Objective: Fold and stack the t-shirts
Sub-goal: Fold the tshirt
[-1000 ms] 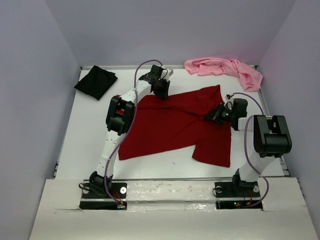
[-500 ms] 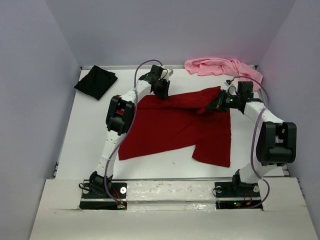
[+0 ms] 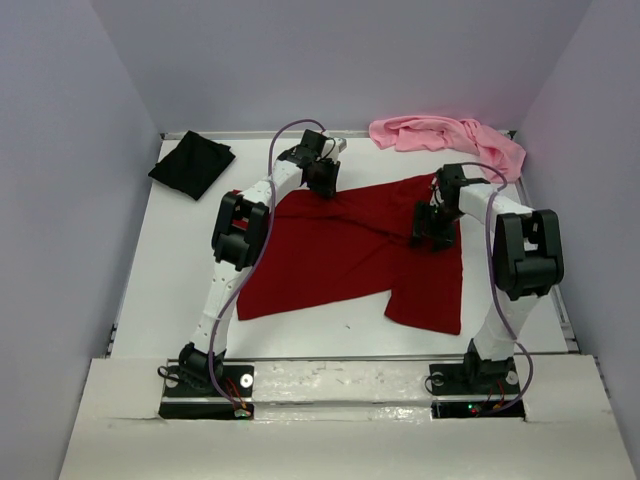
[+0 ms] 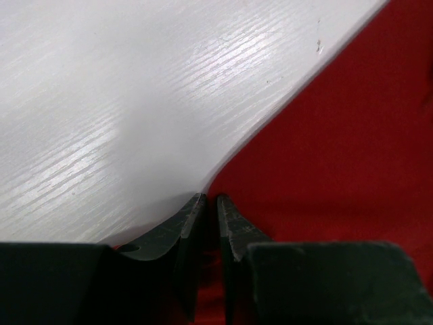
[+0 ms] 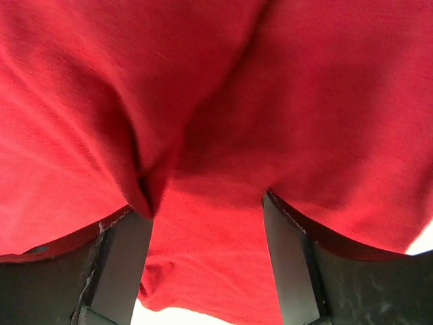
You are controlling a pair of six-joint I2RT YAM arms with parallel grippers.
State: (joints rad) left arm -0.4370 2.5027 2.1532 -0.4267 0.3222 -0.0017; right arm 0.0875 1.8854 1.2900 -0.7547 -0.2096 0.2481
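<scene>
The dark red t-shirt [image 3: 340, 255] lies spread across the middle of the table. My left gripper [image 3: 322, 181] is at its far edge, its jaws nearly together with red cloth pinched between them [image 4: 210, 206]. My right gripper [image 3: 432, 226] is low over the shirt's right part near the back. It is open, and the fingers [image 5: 125, 261] stand wide apart with rumpled red cloth [image 5: 223, 101] lying loose between and over them. The black t-shirt [image 3: 192, 163] lies folded at the back left. The light pink t-shirt [image 3: 450, 137] is bunched at the back right.
The white table [image 3: 165, 280] is walled by grey panels on three sides, with a metal rail along its near edge [image 3: 340, 358]. Bare tabletop [image 4: 135, 101] shows left of the red shirt's edge in the left wrist view.
My right gripper carried the red cloth toward the back, then opened and let it go, ending a little further right over the shirt. The left gripper has not moved.
</scene>
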